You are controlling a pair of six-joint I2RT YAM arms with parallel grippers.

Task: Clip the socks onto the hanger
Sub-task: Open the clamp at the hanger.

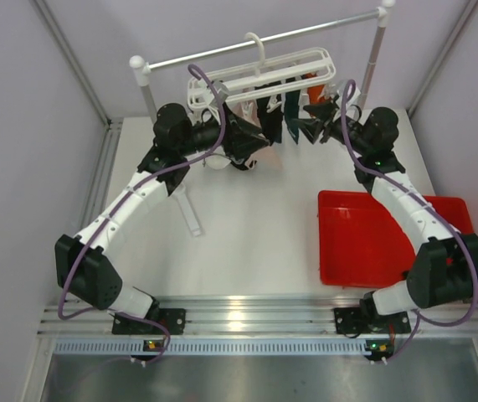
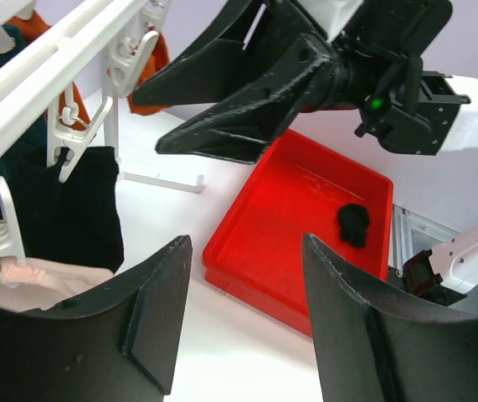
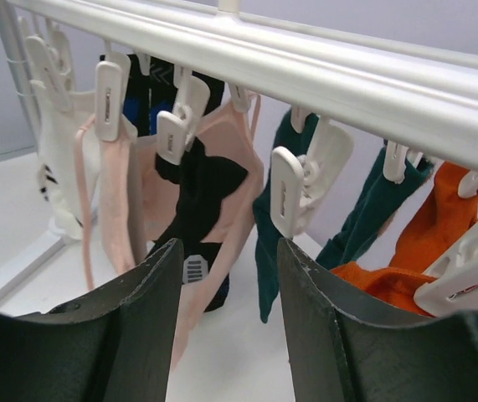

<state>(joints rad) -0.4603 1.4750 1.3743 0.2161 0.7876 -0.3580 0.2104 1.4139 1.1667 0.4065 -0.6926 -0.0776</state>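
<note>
You see the hanger (image 1: 264, 71) hooked on the grey rail (image 1: 197, 53) at the far edge of the table (image 1: 247, 234), around its middle. Under it the socks (image 3: 222, 209) hang from the clips (image 3: 289, 188). In the right wrist view they are, from left to right, a white sock (image 3: 54, 167), a pale pink sock (image 3: 109, 201), a hanging black sock (image 3: 205, 188), a dark teal sock (image 3: 268, 251) and an orange sock (image 3: 423, 226). A loose black sock (image 2: 354, 224) lies in the red tray (image 2: 255, 260), which sits at the near right corner. Both arms reach to the far edge, and the two grippers face each other just below the hanger. The left gripper (image 2: 243, 310) has its fingers spread apart with nothing between them. The right gripper (image 3: 230, 318) is spread wide too and holds nothing; it sits just below the row of clips.
</note>
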